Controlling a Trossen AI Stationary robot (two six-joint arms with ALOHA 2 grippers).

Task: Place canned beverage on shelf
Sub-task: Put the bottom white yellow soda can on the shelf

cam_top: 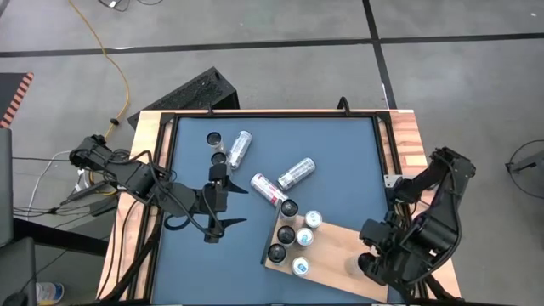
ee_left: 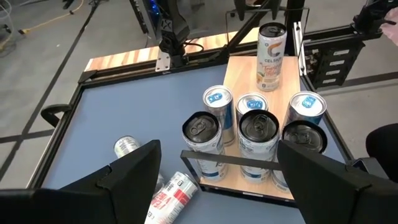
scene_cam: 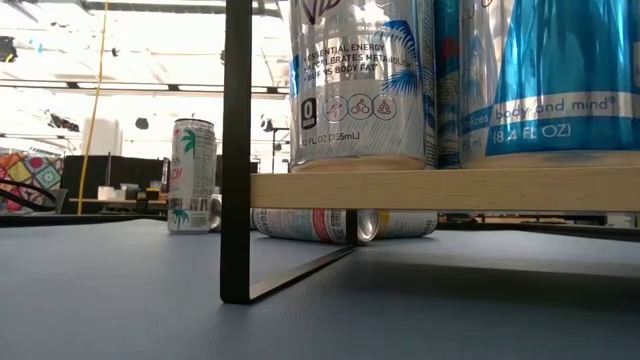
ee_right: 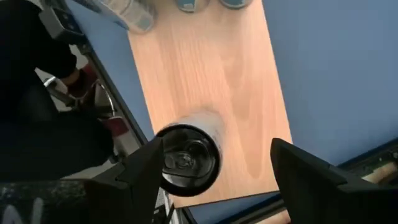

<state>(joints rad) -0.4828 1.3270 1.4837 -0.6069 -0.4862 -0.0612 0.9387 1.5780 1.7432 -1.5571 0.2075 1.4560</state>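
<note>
On the right half of the blue-grey tabletop (cam_top: 195, 170) the wooden shelf (cam_top: 333, 257) is sitting, and the right gripper (cam_top: 376, 255) is hovering at its 3 o'clock end, straight above a lone upright white can (ee_right: 186, 158) near that edge. Its fingers are standing spread, gripping nothing, with the can's dark top lying toward one finger rather than centred between them. Six more cans (ee_left: 260, 134) are standing clustered at the shelf's 9 o'clock end.

The left gripper (cam_top: 223, 206) is waiting mid-table, fingers parted and empty, pointing toward 3 o'clock. The nearest loose can (cam_top: 269, 189), red-and-white and lying on its side, is resting just off its 2 o'clock, long axis running 10 to 4. So the left arm is probably the closer one for the next pick, needing a grasp across that axis.
</note>
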